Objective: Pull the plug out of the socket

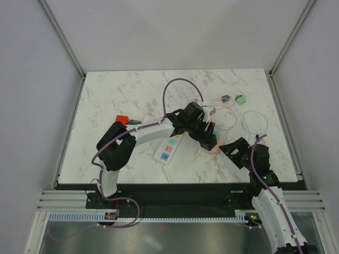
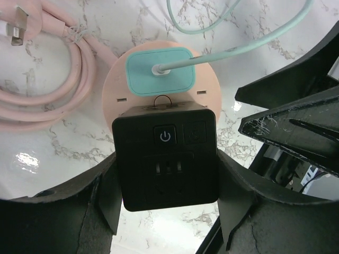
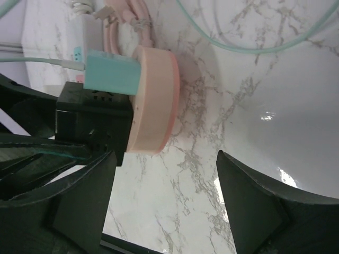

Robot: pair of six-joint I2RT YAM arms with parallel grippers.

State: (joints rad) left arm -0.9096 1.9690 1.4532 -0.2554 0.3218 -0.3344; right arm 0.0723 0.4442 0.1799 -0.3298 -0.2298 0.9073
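Right of the table's (image 1: 106,106) middle, the left end effector (image 2: 167,197) grips the black plug (image 2: 165,153). The open right end effector (image 3: 167,198) should pin the pink socket (image 3: 156,100), then pull straight.

the marble-patterned tabletop (image 2: 53,153) is glossy; the black adapter cube (image 2: 165,159) and pink disc (image 3: 156,100) are smooth plastic.

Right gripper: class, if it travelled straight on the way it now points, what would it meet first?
Probably the pink round socket, which lies ahead of the right gripper, beside the black cube; depth is unclear.
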